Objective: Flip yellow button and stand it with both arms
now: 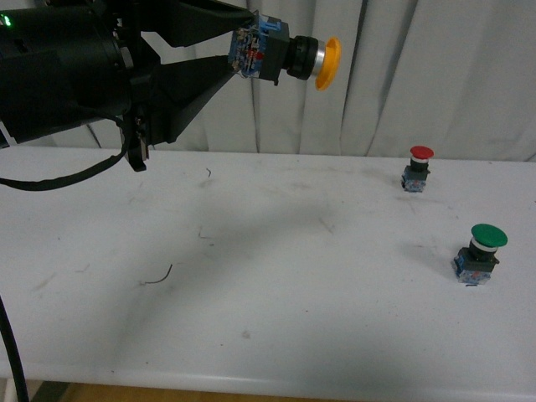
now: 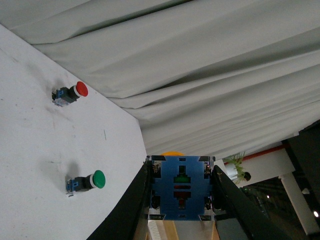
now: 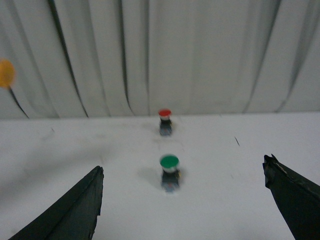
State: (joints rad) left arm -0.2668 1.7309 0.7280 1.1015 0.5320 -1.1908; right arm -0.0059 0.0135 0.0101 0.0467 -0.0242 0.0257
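My left gripper (image 1: 243,43) is shut on the yellow button (image 1: 289,54) and holds it high above the table at the upper left, lying sideways with its yellow cap pointing right. In the left wrist view the button's blue contact block (image 2: 181,187) fills the space between the two black fingers, with a sliver of yellow cap behind it. My right gripper (image 3: 182,187) is open and empty; its arm does not show in the front view. The yellow cap shows as a blur at the edge of the right wrist view (image 3: 6,73).
A red-capped button (image 1: 418,167) stands at the back right of the white table (image 1: 268,318), and a green-capped button (image 1: 480,253) stands nearer on the right. Both show in the wrist views (image 3: 165,121) (image 3: 169,171). A grey curtain (image 1: 402,75) hangs behind.
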